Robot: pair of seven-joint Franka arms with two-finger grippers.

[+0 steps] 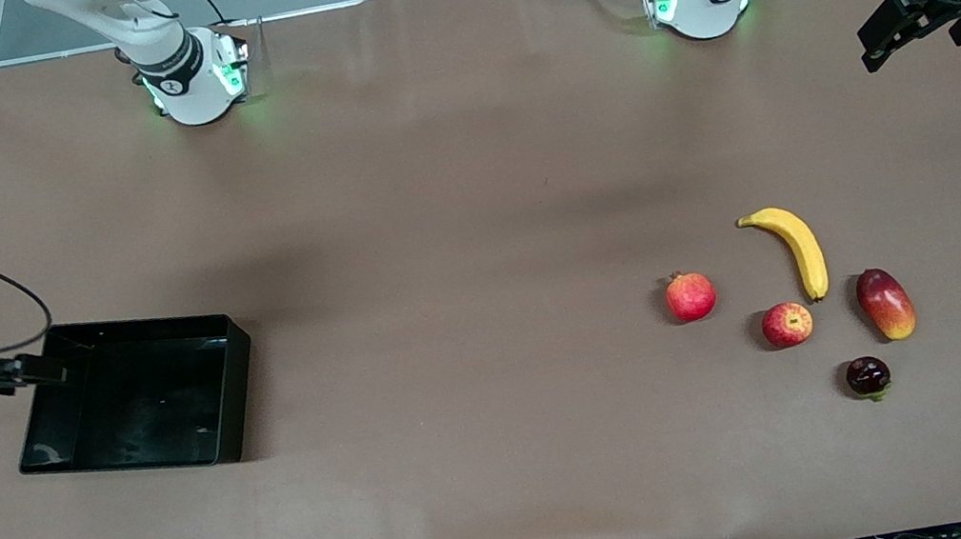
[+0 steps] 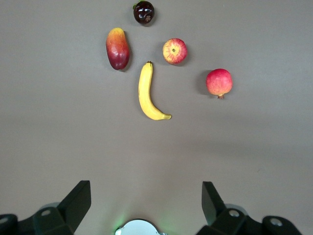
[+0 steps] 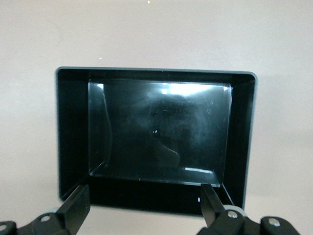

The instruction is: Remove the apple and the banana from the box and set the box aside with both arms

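The black box lies empty on the table toward the right arm's end. My right gripper is open high above it and holds nothing. In the right wrist view the fingers stand wide apart well above the box. The yellow banana and the red apple lie toward the left arm's end, the apple nearer to the front camera. My left gripper hangs open and empty over bare table, apart from the fruits. The left wrist view shows the banana and the apple.
A pomegranate lies beside the apple, toward the table's middle. A mango lies beside the banana's tip. A dark round fruit sits nearest the front camera. Brown table stretches between the box and the fruits.
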